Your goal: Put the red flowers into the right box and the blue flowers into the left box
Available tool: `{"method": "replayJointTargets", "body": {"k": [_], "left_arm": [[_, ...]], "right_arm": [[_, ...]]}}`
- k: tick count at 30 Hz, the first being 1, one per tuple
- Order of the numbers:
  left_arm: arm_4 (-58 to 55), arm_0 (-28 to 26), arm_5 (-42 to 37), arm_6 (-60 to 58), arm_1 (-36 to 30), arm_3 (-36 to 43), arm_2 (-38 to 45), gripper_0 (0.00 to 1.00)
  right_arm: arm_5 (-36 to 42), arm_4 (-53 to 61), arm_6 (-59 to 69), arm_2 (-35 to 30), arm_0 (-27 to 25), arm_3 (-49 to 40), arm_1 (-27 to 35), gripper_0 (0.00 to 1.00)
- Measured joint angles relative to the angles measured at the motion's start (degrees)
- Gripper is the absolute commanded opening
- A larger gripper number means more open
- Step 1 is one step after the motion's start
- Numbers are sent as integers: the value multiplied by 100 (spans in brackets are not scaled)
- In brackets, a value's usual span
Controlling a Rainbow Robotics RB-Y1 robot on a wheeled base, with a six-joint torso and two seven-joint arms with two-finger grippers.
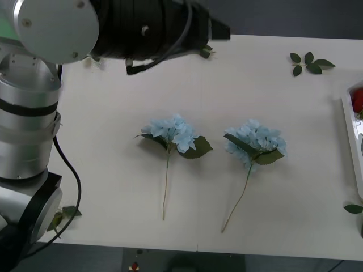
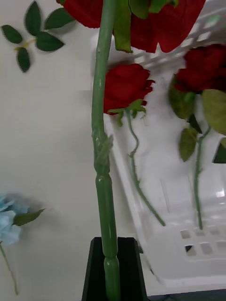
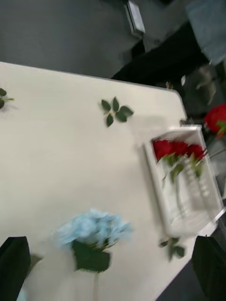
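My right gripper (image 2: 112, 243) is shut on the green stem (image 2: 101, 141) of a red rose (image 2: 141, 14), held beside the near edge of the right box (image 2: 157, 265). Red flowers (image 2: 125, 87) lie inside this white tray, seen in the left wrist view as three blooms (image 3: 176, 148) in the box (image 3: 155, 178). Two blue flowers (image 1: 173, 133) (image 1: 255, 141) lie mid-table, stems toward me. My left gripper (image 3: 112, 249) hangs open high above one blue flower (image 3: 94, 230). The left box is out of view.
The left arm (image 1: 142, 22) reaches across the far side of the table. Loose leaf sprigs lie at the far right (image 1: 309, 62), near the right box's front corner (image 1: 353, 208) and at the front left (image 1: 62, 215). The right box's rim (image 1: 347, 122) sits at the table's right edge.
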State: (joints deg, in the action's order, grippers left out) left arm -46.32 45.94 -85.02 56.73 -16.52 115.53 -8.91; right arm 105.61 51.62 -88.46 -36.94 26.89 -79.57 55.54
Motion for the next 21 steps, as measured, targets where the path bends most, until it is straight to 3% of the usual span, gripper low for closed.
{"method": "replayJointTargets", "body": {"k": [10, 21], "left_arm": [[-374, -1014, -1335, 107, -595, 503, -155, 100], [400, -1407, -1472, 107, -1002, 494, -1081, 100]], "right_arm": [[-925, -433, -3, 29, -1112, 0, 0, 0], [-2046, -443, -6, 761, -1880, 0, -20, 0]]}}
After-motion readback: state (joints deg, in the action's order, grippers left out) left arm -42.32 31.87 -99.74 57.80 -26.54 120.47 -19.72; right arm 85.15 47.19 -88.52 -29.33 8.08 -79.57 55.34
